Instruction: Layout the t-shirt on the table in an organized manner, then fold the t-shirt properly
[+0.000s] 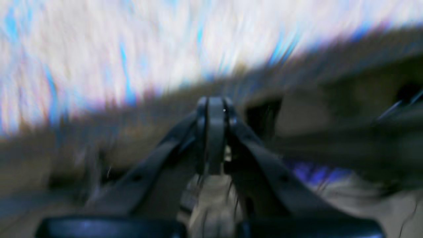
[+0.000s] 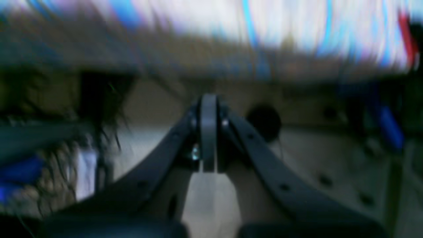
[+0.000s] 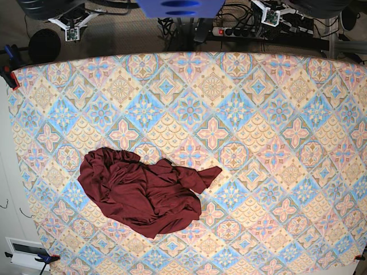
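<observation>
The t-shirt (image 3: 143, 192) lies crumpled in a heap on the table (image 3: 269, 132), toward the near left part of the patterned cloth in the base view, one loose flap pointing right. Nothing else lies on the cloth around it. Beyond the far edge sit a power strip (image 3: 236, 31), tangled cables and a round black object (image 3: 45, 44); a red clamp (image 3: 9, 74) grips the left edge. The left gripper (image 1: 215, 109) and right gripper (image 2: 209, 109) both show their jaws pressed together, holding nothing, in heavily blurred wrist views
</observation>
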Controlling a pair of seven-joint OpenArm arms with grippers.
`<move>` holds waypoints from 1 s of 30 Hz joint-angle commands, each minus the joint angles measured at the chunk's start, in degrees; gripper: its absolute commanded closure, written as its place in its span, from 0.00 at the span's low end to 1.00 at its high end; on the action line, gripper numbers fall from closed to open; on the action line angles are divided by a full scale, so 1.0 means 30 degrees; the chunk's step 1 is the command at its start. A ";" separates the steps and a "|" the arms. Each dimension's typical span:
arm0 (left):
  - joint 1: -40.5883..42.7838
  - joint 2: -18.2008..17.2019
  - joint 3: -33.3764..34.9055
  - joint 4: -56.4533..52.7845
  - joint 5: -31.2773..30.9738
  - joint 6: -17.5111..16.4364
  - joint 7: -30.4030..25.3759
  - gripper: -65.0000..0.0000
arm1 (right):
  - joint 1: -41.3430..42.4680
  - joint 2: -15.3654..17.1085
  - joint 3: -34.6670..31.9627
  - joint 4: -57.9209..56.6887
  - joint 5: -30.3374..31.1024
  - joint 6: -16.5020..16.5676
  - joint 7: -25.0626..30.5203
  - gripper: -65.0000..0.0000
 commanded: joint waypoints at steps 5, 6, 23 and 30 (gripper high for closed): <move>-0.0315 0.0013 -0.0048 0.0595 0.0018 0.0041 -0.0105 1.00 | -0.0404 0.0124 0.0088 0.1600 0.0048 -0.0186 0.0251 1.00; -0.0549 0.0013 -0.0018 0.0595 0.0018 0.0041 -0.0105 1.00 | -0.0404 0.0124 0.0088 0.1688 0.0048 -0.0186 0.0251 1.00; -0.8256 0.0159 0.0099 0.0595 -0.0040 0.0041 0.4408 1.00 | 0.6160 0.0182 -0.3165 0.1893 0.0048 -0.0186 -0.3881 1.00; -1.2329 0.1800 0.0099 0.0595 -0.0040 0.0011 0.9360 0.98 | 0.8240 0.0182 -0.4396 0.1951 0.0048 -0.0186 -0.3998 0.99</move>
